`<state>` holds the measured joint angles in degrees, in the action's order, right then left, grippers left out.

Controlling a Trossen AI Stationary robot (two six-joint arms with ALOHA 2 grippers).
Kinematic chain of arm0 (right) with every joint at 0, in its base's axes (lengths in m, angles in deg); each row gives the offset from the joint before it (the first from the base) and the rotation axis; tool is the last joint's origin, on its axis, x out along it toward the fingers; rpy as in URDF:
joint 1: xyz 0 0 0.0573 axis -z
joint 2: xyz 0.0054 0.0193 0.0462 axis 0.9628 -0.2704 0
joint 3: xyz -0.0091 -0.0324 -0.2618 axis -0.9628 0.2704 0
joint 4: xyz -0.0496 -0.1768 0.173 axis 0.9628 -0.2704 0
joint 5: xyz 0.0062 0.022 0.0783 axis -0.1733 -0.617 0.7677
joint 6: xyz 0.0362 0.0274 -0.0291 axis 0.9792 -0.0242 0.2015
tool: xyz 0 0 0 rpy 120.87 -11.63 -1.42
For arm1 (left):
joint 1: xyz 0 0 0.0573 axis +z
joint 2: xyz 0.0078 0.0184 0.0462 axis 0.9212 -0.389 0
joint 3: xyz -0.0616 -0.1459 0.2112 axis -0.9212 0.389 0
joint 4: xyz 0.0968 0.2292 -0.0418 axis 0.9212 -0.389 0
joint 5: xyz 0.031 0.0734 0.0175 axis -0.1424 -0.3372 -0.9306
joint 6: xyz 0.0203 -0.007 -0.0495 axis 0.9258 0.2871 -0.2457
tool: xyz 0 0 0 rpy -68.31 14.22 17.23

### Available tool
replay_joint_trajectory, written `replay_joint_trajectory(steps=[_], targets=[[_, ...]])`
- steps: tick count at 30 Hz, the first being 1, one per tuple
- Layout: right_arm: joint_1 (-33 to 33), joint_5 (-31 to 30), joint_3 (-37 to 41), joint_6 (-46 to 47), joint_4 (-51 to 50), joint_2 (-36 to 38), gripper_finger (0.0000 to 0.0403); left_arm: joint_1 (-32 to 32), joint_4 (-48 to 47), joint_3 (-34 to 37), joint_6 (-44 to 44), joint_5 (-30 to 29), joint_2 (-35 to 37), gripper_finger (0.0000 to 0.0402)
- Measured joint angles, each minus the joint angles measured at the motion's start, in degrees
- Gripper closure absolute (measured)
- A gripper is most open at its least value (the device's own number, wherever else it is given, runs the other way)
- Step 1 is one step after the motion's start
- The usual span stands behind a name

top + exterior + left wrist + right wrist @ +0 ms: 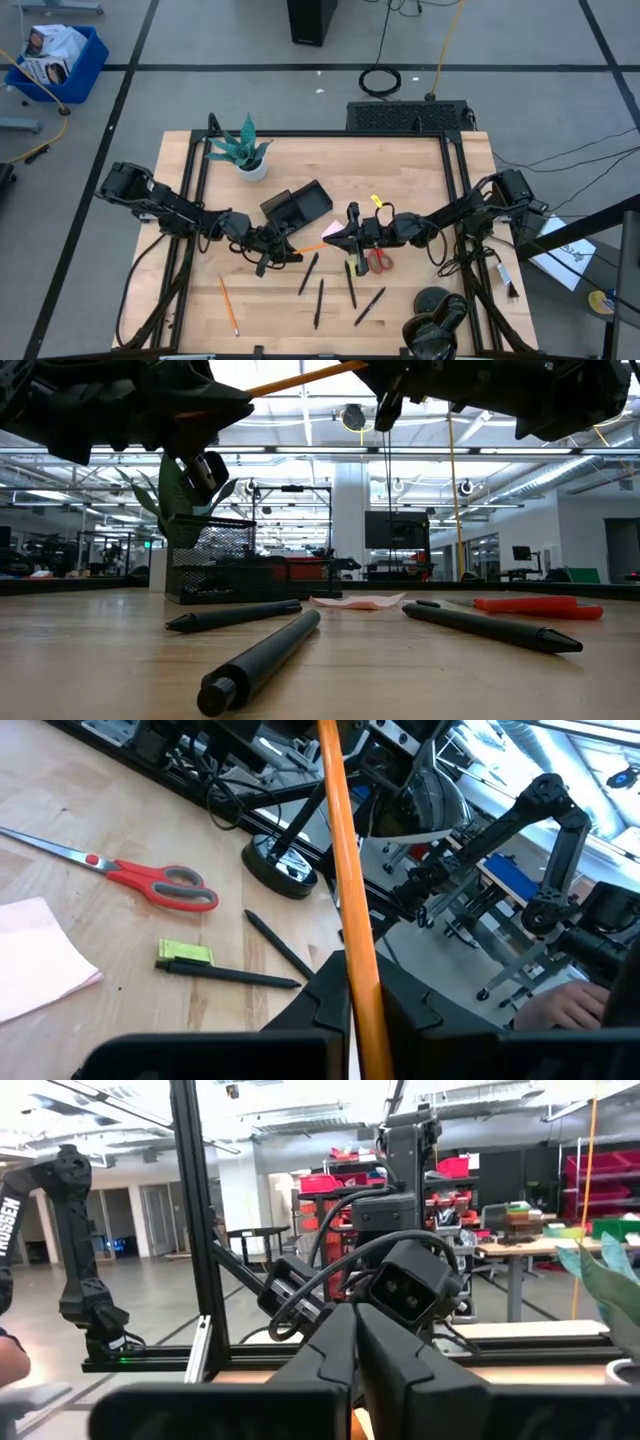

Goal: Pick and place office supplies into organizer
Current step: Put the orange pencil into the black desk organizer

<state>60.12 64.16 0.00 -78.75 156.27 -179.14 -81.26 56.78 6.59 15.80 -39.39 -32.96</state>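
An orange pencil [312, 246] hangs in the air over the table's middle, between my two grippers. My left gripper [287, 250] is shut on its left end. My right gripper [336, 238] meets its right end with shut fingers. The black organizer [297, 207] stands on the table just behind them, with a pink sticky-note pad [333, 229] lying beside it. Red-handled scissors [380, 261] lie under my right arm. Several black pens [319, 303] lie toward the near edge, and another orange pencil [228, 305] lies at the near left. My left gripper pinches the pencil's left end [360, 982] between its two fingers. The fingers come level from the table's left and lie along the pencil, which runs straight out ahead of them. The pencil is clear of the table, rising slightly toward my right gripper. My right gripper is shut at the pencil's right end [327, 243], coming from the table's right. Its own fingers [330, 1350] hide the place of contact in the right wrist view; only an orange sliver shows low between them.
A potted green plant [245, 152] stands at the far left behind the organizer. A small yellow-green bit [377, 201] lies right of the organizer. A black round object [437, 320] sits at the near right corner. Bare wood lies at the far right.
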Motion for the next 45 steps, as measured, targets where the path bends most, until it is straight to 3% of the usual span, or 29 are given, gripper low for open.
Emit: replay_joint_trajectory(steps=[15, 20, 33, 39, 45], targets=[[0.2, 0.4, -0.1, -1.3, 0.6, 0.1, 0.0399, 0.0, 1.5, 0.1, 1.3, -0.8, 0.0, 0.0394], [0.2, 1.7, -0.1, -1.6, 2.8, 0.0, 0.0368, -0.1, 2.3, 0.0, 1.7, -0.9, 0.0, 0.0395], [0.6, 1.6, -0.1, 1.4, 1.0, 0.0, 0.0242, -0.3, 4.9, 0.0, 2.4, -0.9, 0.0, 0.0391], [0.6, 1.7, 0.0, 1.4, -0.1, 0.0, 0.0226, -0.7, 6.2, 0.0, 2.6, -0.7, 0.0, 0.0391], [0.6, 1.8, 0.0, 0.1, 0.3, 0.0, 0.0243, -0.7, 5.5, 0.0, 2.7, -0.9, 0.0, 0.0394]])
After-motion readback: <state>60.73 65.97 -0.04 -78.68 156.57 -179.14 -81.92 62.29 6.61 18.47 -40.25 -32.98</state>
